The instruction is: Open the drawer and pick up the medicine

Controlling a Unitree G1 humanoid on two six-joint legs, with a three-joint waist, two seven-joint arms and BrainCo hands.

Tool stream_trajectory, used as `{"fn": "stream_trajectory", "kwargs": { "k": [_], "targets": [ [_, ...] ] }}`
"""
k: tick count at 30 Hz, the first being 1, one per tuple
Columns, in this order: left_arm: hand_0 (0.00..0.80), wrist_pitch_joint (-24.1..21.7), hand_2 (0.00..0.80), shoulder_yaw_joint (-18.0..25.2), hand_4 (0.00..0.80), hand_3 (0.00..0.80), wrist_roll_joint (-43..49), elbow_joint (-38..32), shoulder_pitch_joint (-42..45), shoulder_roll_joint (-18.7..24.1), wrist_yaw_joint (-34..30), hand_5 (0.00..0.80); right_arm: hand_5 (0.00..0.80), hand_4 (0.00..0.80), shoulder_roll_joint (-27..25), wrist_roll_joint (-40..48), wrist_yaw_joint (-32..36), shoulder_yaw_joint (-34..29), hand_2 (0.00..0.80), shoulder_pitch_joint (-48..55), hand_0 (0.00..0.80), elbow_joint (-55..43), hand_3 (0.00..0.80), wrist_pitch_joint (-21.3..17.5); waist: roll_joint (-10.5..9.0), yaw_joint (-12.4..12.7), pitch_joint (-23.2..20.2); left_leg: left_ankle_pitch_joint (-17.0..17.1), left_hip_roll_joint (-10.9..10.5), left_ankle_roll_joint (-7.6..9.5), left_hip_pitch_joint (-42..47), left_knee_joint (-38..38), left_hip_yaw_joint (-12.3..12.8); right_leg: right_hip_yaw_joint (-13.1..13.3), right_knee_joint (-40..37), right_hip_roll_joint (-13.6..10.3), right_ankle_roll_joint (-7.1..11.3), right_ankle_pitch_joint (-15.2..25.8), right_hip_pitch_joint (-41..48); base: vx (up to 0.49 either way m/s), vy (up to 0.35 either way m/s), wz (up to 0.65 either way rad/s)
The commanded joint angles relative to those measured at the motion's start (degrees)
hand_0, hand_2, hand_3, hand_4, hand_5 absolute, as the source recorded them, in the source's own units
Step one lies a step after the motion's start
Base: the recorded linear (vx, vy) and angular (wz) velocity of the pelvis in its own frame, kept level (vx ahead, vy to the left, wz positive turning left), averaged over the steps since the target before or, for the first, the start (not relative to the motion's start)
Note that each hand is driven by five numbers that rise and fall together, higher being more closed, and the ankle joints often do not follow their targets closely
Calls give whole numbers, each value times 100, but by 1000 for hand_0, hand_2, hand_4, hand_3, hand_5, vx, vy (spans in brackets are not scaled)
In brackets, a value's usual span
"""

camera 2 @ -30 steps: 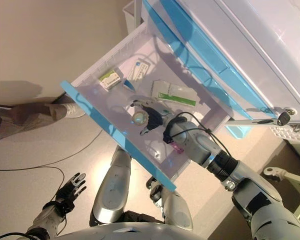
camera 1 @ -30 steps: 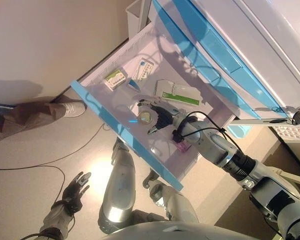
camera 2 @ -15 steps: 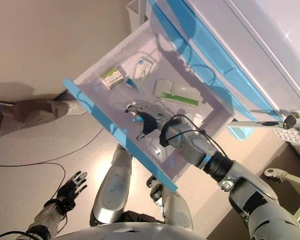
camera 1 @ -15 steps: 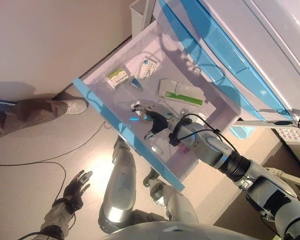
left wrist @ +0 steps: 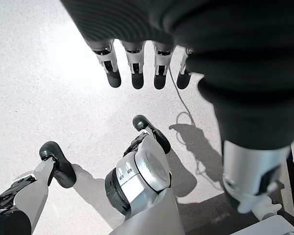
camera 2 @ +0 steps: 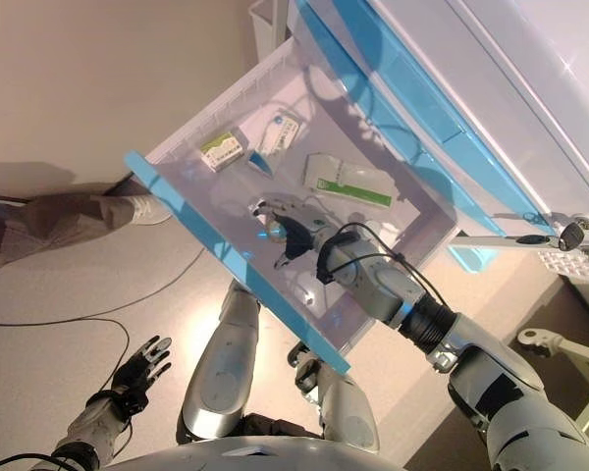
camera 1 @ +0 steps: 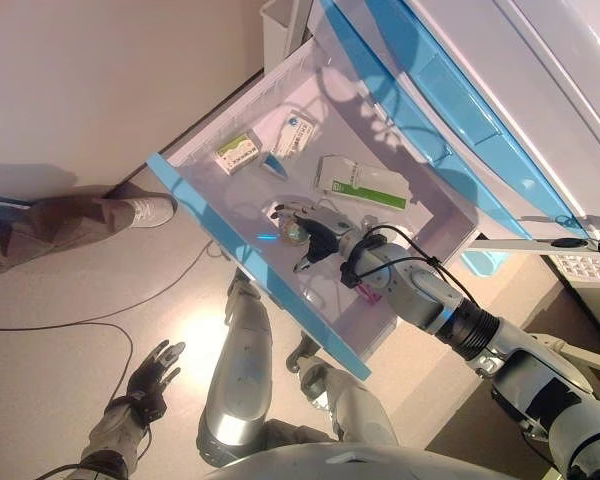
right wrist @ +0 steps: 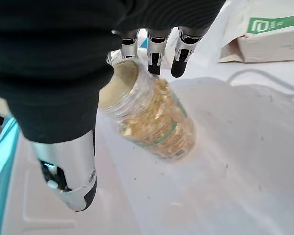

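The clear drawer point(camera 1: 248, 268) with a blue front is pulled out. A clear medicine bottle point(right wrist: 152, 122) of yellow capsules stands upright on the drawer floor, also seen in the left eye view point(camera 1: 297, 232). My right hand point(camera 1: 325, 240) is inside the drawer right over the bottle. Its fingers point(right wrist: 179, 61) are straight past the lid end and its thumb point(right wrist: 71, 169) stands apart on the other side, not closed on the bottle. My left hand point(camera 1: 150, 375) hangs low over the floor with its fingers point(left wrist: 137, 73) straight and empty.
A green-and-white box point(camera 1: 360, 185), a small green box point(camera 1: 235, 155), a white-and-blue box point(camera 1: 292, 135) and a pink item point(camera 1: 368, 295) lie in the drawer. Closed blue drawers point(camera 1: 450, 100) sit above. A person's leg and shoe point(camera 1: 145, 212) stand left of the drawer.
My right hand has shifted slightly over the bottle and stays spread above it. The bottle stays on the drawer floor. The left hand has not moved.
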Motion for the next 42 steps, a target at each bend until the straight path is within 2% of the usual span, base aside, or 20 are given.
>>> {"fn": "stream_trajectory", "kwargs": {
  "k": [1, 17, 19, 20, 21, 22, 42],
  "targets": [
    [0, 45, 0, -26, 0, 0, 127, 1, 308, -64, 46, 0, 0, 0, 82, -117, -259, -44, 0, 16, 0, -323, 0, -72, -112, 29, -9, -620, -333, 373, 124, 157, -106, 279, 227, -186, 119, 771, -456, 0, 0, 0],
    [0, 116, 0, -52, 0, 0, 132, -36, 288, -83, 102, 0, 0, 0, 143, -257, -270, -74, 0, 77, 0, -188, 0, -30, -116, -2, -9, -644, -334, 382, 121, 181, -102, 331, 213, -176, 124, 777, -458, 0, 0, 0],
    [0, 129, 0, -39, 0, 0, 119, -22, 286, -77, 95, 0, 389, 389, 162, -268, -270, -47, 389, 74, 389, -140, 389, -27, -122, 2, -9, -650, -331, 383, 122, 181, -96, 326, 212, -173, 124, 778, -459, 0, 0, 0],
    [0, 114, 0, -32, 0, 0, 125, -3, 284, -77, 84, 0, 734, 734, 176, -285, -254, -40, 734, 70, 734, -124, 734, -32, -130, 1, -9, -651, -328, 382, 119, 176, -97, 331, 204, -167, 124, 777, -458, 0, 0, 0],
    [0, 120, 0, -32, 0, 0, 122, -3, 276, -76, 88, 0, 734, 734, 175, -288, -243, -36, 734, 63, 734, -119, 734, -37, -132, -1, -9, -649, -326, 382, 119, 171, -97, 333, 202, -166, 126, 780, -461, 0, 0, 0],
    [0, 126, 0, -36, 0, 0, 110, -2, 279, -68, 83, 0, 800, 800, 173, -305, -241, -13, 800, 68, 800, -112, 800, -33, -131, -1, -9, -644, -326, 384, 116, 170, -99, 338, 202, -163, 124, 781, -462, 0, 0, 0],
    [0, 154, 0, -24, 0, 0, 114, -28, 223, -51, 140, 0, 800, 800, 207, -426, -244, -11, 800, 27, 800, -94, 800, -130, -206, -14, -9, -667, -319, 397, 52, 179, -107, 365, 185, -131, 150, 823, -545, 0, 0, 0]
  ]
}}
